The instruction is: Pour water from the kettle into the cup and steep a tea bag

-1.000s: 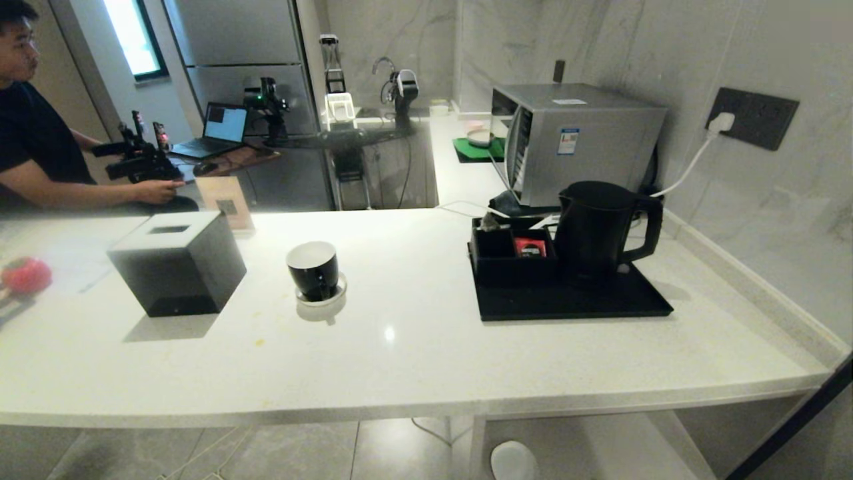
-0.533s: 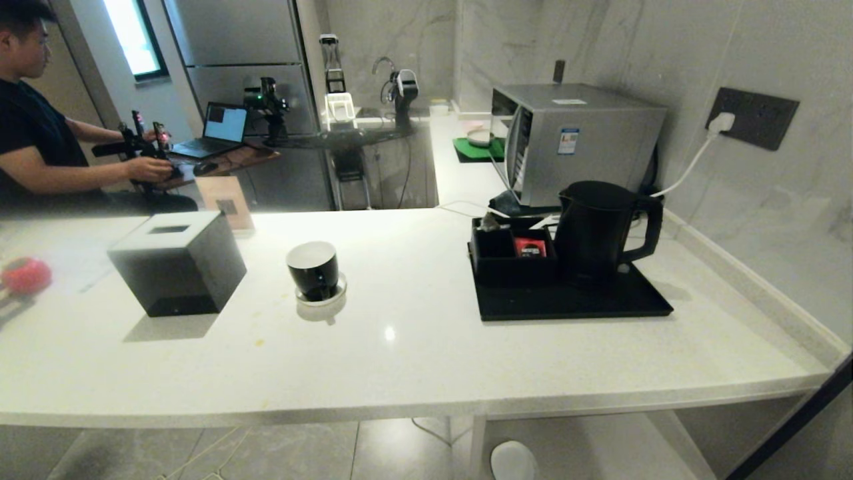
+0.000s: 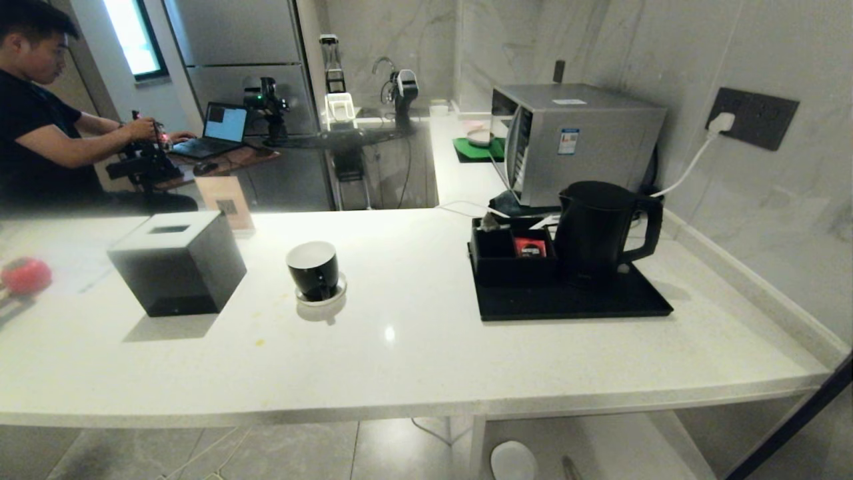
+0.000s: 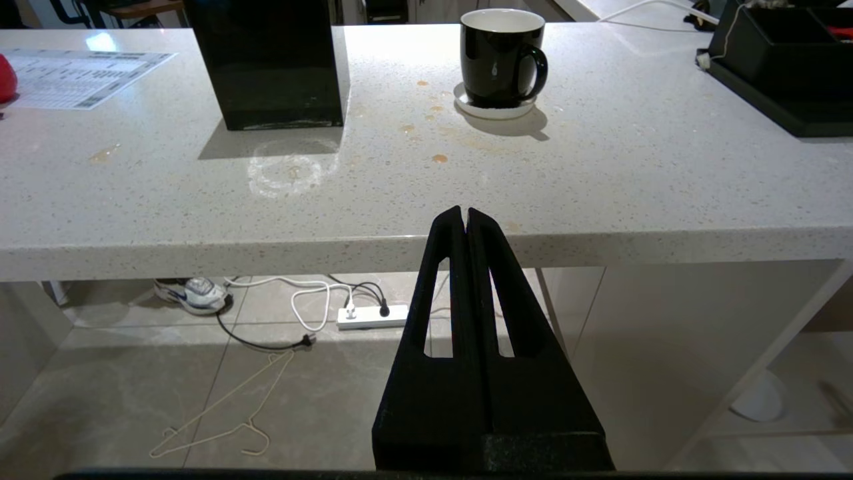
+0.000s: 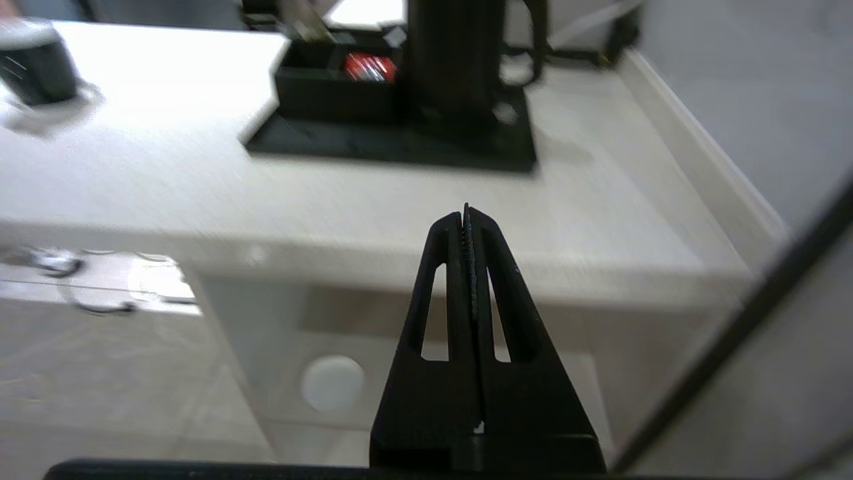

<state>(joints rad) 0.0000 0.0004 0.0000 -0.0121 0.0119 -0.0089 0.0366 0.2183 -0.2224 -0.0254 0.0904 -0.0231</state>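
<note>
The kettle is our landmark, untouched on its black tray. Our right gripper, fingers clenched and empty, sits below the counter edge, well short of it; the left gripper likewise. The cup stands well left of the kettle. We judge nothing is begun: next we must open up and reach the handle.

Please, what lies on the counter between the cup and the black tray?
Nothing: in the head view, the white counter is bare between the cup and the black tray.
</note>
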